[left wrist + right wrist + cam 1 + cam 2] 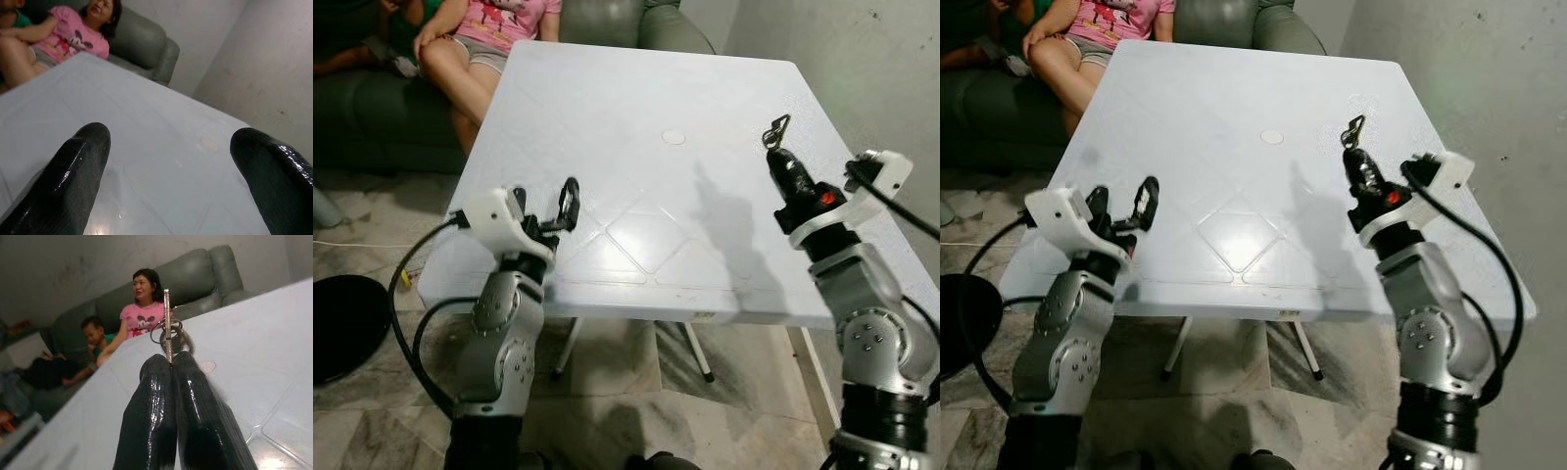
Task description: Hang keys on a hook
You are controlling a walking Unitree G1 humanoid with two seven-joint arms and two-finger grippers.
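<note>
My right gripper (781, 152) is raised over the right side of the white plastic table (636, 108), shut on a set of keys (776, 129) that sticks out past its fingertips. Seen from the right wrist, a key blade and rings (167, 330) stand up from between the pressed black fingers (151, 416). My left gripper (564, 206) hovers at the table's near left edge, open, with nothing between its fingers (73, 171). No hook can be made out.
Two people sit on a grey sofa (607, 24) behind the table's far left. A bare wall (862, 69) runs along the right. A dark round object (342, 323) lies on the tiled floor at the left, and a cable (362, 243) trails there.
</note>
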